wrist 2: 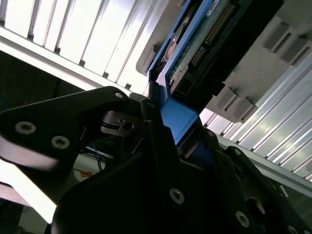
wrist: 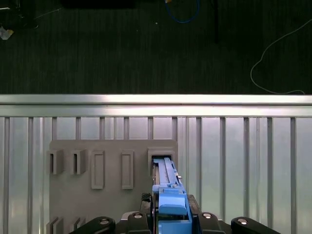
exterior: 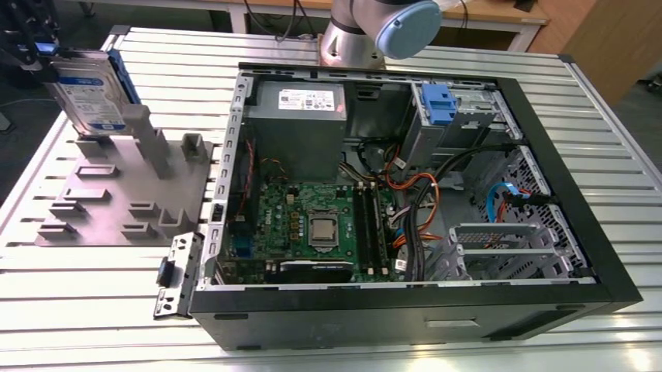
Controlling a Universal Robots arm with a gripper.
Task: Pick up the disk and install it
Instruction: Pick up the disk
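one gripper (exterior: pixel 39 54) was closed on the disk (exterior: pixel 91 89), holding it upright on edge above the grey slotted fixture (exterior: pixel 104 194) at the exterior view's left of the slatted metal table (exterior: pixel 73 302). in the second wrist view, dark fingers (wrist 2: pixel 157 127) pressed against the drive's blue bracket (wrist 2: pixel 178 117). in the first wrist view, the disk's lower end sat at a fixture slot (wrist: pixel 163 160); whether it touched could not be told. the open computer case (exterior: pixel 579 194) lay beside the fixture, on the exterior view's right.
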